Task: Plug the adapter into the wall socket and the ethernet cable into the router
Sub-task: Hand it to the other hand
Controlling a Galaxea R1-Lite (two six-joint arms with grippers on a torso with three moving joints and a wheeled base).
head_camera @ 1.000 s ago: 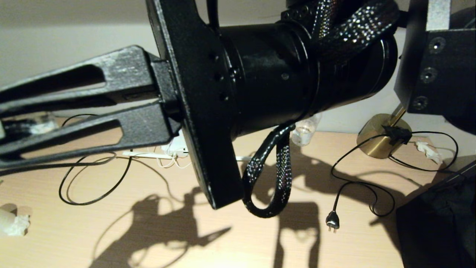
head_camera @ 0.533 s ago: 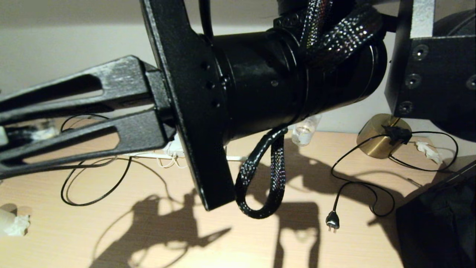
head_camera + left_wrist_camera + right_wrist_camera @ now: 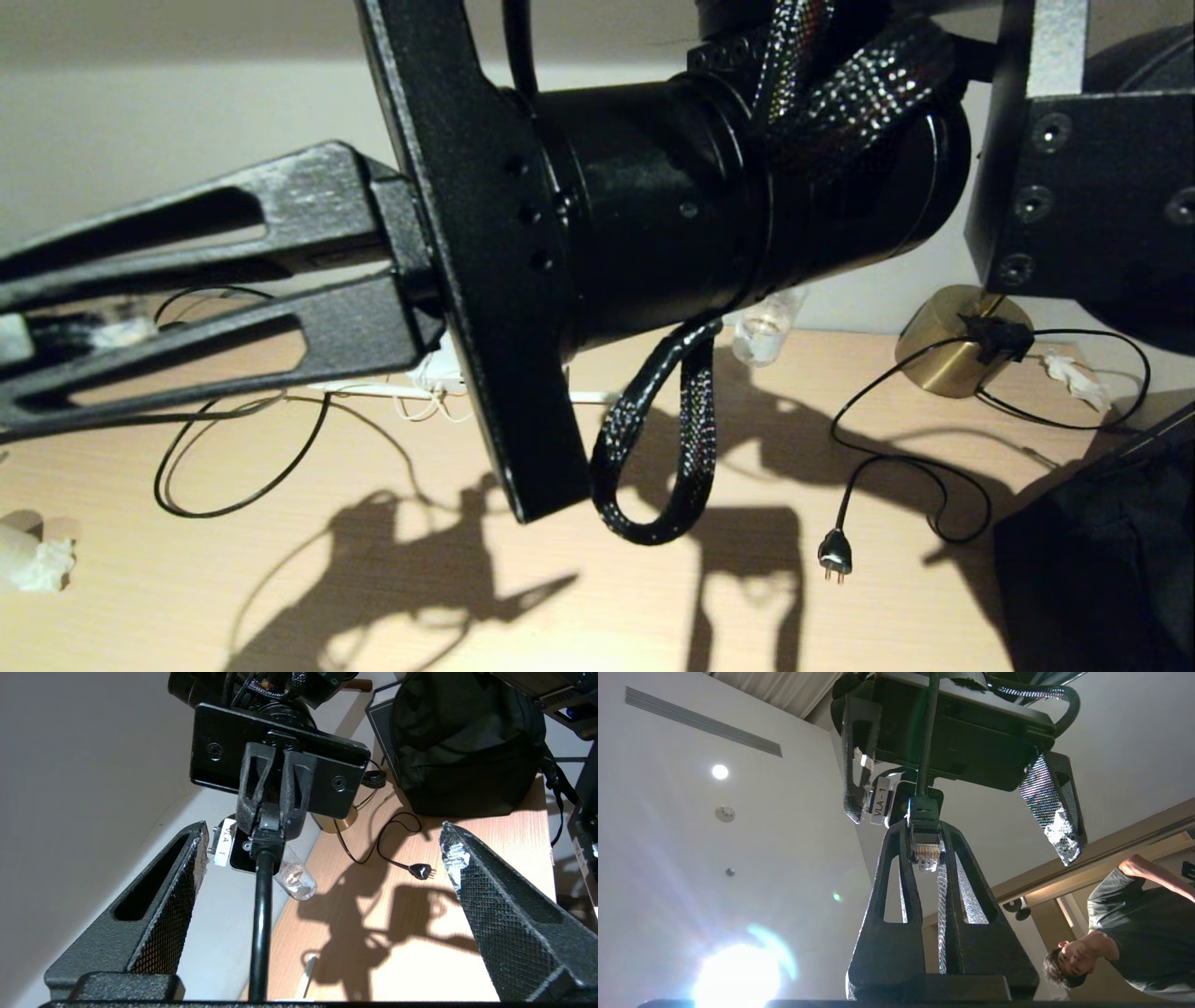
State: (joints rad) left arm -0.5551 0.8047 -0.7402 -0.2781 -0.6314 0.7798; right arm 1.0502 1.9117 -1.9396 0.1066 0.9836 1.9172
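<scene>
Black ethernet cable (image 3: 926, 851) sits pinched in right claw (image 3: 927, 844); left claw (image 3: 322, 858) gapes wide

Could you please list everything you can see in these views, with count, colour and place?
ethernet cable: one, black with a clear gold-pinned connector, held up at the right gripper's fingertips; loops lie on the desk.
desk: one, light wood, under everything.
lamp base: one, brass, at the back of the desk on the robot's right.
lamp cord: one, black, two-pin plug lying unplugged on the desk.
glass jar: one, clear, by the wall.
white cords: a bundle, white, mid-desk behind the arm.
backpack: one, black, at the desk's right end.
person: one, dark grey shirt, in the background of the right wrist view.
left gripper: one, black, open, facing the right gripper.
right gripper: one, black, shut on the connector.
</scene>
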